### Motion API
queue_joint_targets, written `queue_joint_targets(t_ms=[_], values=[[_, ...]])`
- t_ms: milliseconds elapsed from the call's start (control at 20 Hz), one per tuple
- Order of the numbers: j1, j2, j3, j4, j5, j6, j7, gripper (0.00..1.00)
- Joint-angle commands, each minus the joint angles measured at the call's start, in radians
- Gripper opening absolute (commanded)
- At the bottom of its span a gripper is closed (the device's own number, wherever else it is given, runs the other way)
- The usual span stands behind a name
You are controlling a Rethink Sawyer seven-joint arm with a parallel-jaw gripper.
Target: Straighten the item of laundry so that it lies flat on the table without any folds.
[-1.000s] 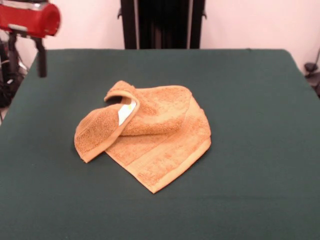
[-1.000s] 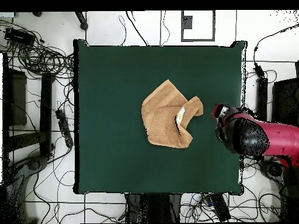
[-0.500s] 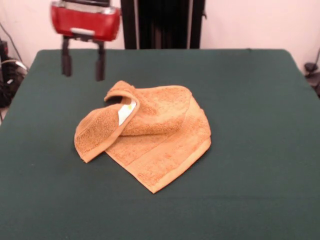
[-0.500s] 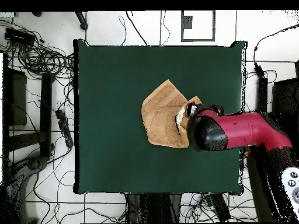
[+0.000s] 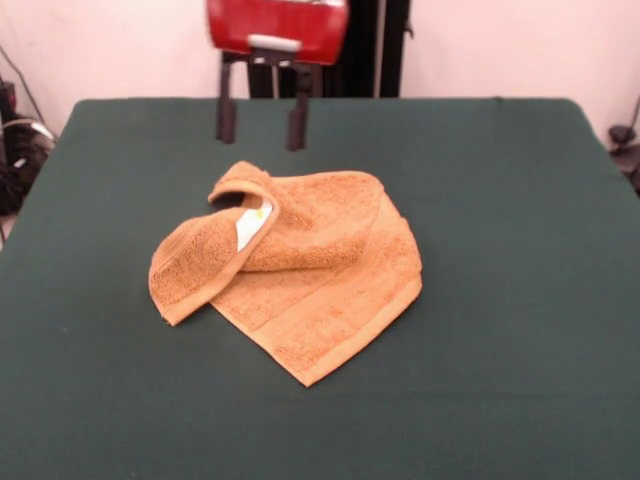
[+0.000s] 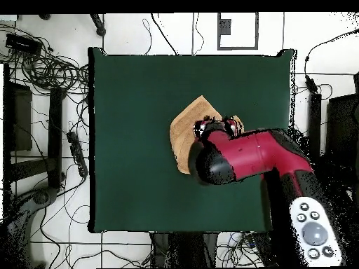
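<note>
— What differs from half a second ago?

— The gripper [image 5: 262, 121] has travelled sideways across the front view and now hangs above the far part of the washcloth [image 5: 300, 270], clear of it. Its two dark fingers [image 5: 227, 115] stand apart with nothing between them. The cloth itself has not shifted.

— And where does the cloth lie?

— Just below and in front of the gripper, near the middle of the table [image 5: 520, 300]. It is crumpled: one corner curls over into a roll beneath the fingers, showing a white tag [image 5: 252, 226], and a flat layer spreads out toward the camera.

— Anything in the way?

— From overhead the red arm [image 6: 245, 157] covers much of the cloth [image 6: 184, 129]; a broad part shows beside it. Cables [image 6: 49, 66] litter the floor around the table [image 6: 140, 91].
</note>
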Motion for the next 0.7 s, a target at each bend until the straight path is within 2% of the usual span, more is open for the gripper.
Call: queue_joint_targets(t_ms=[50,100,250,400,700], values=[[0.105,0.072,-0.097,0.079,0.042,-0.007,0.189,1.00],[0.134,0.082,-0.135,0.074,0.063,0.008,0.233,1.00],[0.127,0.153,-0.153,0.063,0.109,0.051,0.206,1.00],[0.117,0.204,-0.177,0.057,0.132,0.035,0.184,1.00],[0.098,0.261,-0.210,0.037,0.134,0.003,0.125,1.00]])
